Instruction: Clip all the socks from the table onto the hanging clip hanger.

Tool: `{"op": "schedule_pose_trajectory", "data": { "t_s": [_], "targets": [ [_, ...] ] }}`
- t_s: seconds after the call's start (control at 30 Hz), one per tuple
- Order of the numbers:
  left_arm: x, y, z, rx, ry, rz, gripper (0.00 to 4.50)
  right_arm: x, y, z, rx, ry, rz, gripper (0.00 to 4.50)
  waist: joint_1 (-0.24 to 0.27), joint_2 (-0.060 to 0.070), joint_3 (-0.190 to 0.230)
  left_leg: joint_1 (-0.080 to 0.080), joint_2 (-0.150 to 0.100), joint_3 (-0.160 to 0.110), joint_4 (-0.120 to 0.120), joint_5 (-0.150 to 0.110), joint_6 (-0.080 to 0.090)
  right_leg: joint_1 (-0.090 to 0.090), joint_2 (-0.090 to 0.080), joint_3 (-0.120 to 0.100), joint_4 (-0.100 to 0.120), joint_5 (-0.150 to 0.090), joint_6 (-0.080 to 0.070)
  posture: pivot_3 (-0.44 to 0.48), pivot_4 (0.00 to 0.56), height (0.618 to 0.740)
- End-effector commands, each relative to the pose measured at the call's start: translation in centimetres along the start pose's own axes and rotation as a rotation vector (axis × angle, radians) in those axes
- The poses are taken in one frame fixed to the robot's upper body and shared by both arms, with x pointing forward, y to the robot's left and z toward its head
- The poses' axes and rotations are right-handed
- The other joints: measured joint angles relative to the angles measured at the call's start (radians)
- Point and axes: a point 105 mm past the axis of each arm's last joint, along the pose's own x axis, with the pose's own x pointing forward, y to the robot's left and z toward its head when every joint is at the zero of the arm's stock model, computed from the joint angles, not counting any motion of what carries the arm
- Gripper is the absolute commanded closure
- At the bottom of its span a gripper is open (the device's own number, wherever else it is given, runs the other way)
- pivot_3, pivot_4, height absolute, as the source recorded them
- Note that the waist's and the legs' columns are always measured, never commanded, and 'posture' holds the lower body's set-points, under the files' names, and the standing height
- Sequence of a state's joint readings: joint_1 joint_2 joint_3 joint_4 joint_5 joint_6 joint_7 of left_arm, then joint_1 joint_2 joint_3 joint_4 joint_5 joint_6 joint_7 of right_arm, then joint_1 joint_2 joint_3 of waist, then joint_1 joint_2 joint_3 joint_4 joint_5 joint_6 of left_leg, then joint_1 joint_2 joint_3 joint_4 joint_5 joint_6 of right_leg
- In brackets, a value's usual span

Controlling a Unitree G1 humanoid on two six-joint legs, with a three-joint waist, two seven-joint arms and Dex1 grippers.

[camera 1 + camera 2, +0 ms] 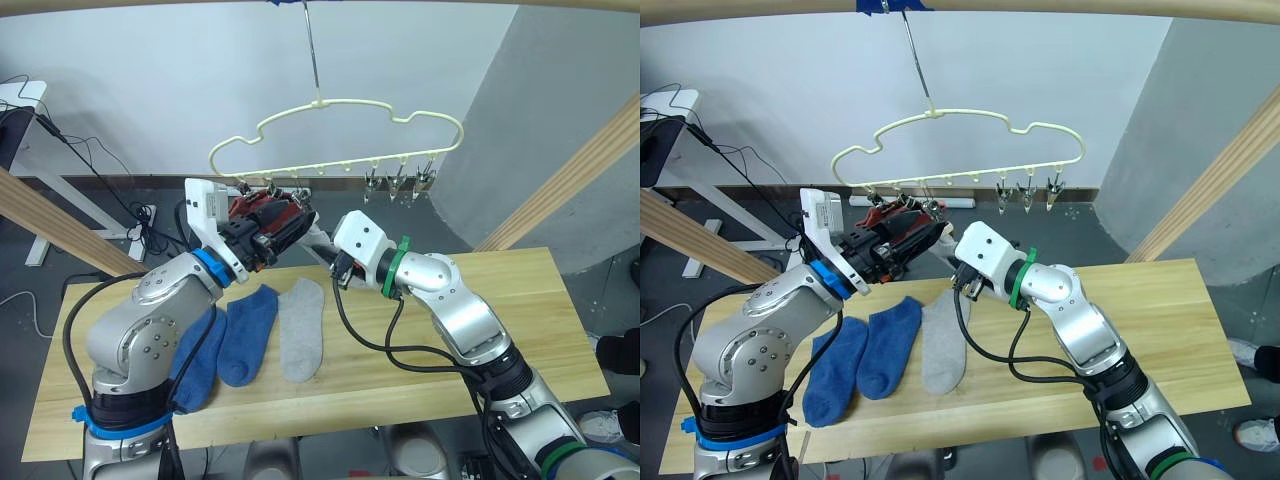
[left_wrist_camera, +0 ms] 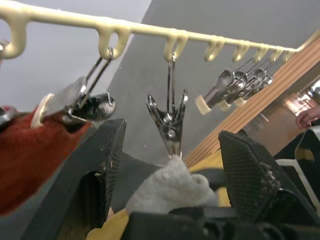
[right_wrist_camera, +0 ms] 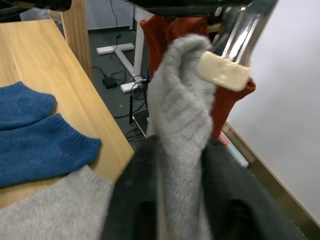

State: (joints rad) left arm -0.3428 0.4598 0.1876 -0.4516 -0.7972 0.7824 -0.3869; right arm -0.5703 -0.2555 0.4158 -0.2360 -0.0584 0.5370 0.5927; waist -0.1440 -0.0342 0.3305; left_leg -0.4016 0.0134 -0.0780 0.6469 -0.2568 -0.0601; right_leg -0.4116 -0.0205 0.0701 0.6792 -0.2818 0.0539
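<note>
The cream clip hanger (image 1: 340, 135) hangs by its thin hook above the far edge of the table (image 1: 520, 320), its metal clips strung along the bottom bar. Three empty clips (image 1: 400, 183) bunch toward the 3 o'clock end of the bar. At the 9 o'clock end the dark red socks (image 1: 262, 212) hang clipped, pressed against the raised left gripper (image 1: 268, 238), whose fingers are spread apart either side of a hanging clip (image 2: 169, 122). Just under that clip sits the bunched top of a light grey sock (image 3: 182, 125), which the right gripper (image 3: 182, 210) pinches between its two black fingers and holds up beside the red ones; a cream-tipped clip end (image 3: 223, 71) touches the grey fabric. On the table, toward 7 o'clock of the hanger, three socks lie flat side by side: two blue socks (image 1: 248, 332) and another light grey sock (image 1: 301, 328), the grey one nearest the right arm.
</note>
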Motion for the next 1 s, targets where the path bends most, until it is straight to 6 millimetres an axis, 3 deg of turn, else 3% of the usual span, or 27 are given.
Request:
{"op": "schedule_pose_trajectory", "data": {
  "t_s": [0.03, 0.33, 0.43, 0.5, 0.73, 1.0],
  "targets": [
    [-0.6, -0.9, 0.8, 0.074, -0.021, -0.035, 1.25, -0.6, 0.2, 1.1, -0.042, -0.036, 0.011, 3.09, 0.0, 0.0, 0.0, 0.0, 0.0, 0.0, 0.0, 0.0, 0.0, 0.0, 0.0, 0.0, 0.0, 0.0, 0.0, -0.218, 0.327, 0.74],
    [-4.0, -2.3, -1.2, 0.284, 0.13, -0.216, 1.25, -5.9, 0.9, -0.4, 0.003, -0.02, 0.043, 3.09, 0.003, 0.001, 0.001, 0.0, 0.001, 0.0, -0.002, 0.0, 0.0, -0.001, 0.0, 0.001, -0.001, 0.0, 0.0, -0.228, 0.342, 0.74],
    [-5.4, -2.9, -1.7, 0.46, 0.171, -0.322, 1.25, -7.6, 0.0, 0.1, 0.048, -0.039, -0.002, 3.09, 0.002, 0.002, 0.001, 0.0, 0.001, 0.0, -0.002, 0.0, 0.0, -0.001, -0.001, 0.002, -0.001, 0.0, 0.0, -0.227, 0.341, 0.74],
    [-5.6, -3.2, -1.3, 0.472, 0.149, -0.35, 1.25, -8.2, -1.0, 1.0, 0.086, -0.058, -0.055, 3.09, 0.003, 0.003, 0.002, 0.0, 0.001, 0.001, -0.002, 0.0, 0.0, -0.001, 0.0, 0.002, -0.001, 0.0, 0.0, -0.227, 0.341, 0.74],
    [-4.7, -3.2, 0.4, 0.401, 0.077, -0.342, 1.25, -8.4, -4.1, 4.0, 0.163, -0.133, -0.272, 3.09, 0.003, 0.003, 0.002, -0.001, 0.001, 0.001, -0.002, 0.0, 0.0, -0.002, 0.0, 0.001, -0.001, 0.0, 0.0, -0.222, 0.331, 0.74],
    [-3.6, -2.7, 1.3, 0.415, 0.051, -0.326, 1.25, -7.4, -5.0, 3.7, 0.236, -0.113, -0.374, 3.09, 0.003, 0.003, 0.002, -0.01, 0.001, 0.0, -0.001, 0.0, 0.0, -0.011, -0.001, 0.001, 0.0, 0.0, 0.0, -0.222, 0.326, 0.74]
  ]
}}
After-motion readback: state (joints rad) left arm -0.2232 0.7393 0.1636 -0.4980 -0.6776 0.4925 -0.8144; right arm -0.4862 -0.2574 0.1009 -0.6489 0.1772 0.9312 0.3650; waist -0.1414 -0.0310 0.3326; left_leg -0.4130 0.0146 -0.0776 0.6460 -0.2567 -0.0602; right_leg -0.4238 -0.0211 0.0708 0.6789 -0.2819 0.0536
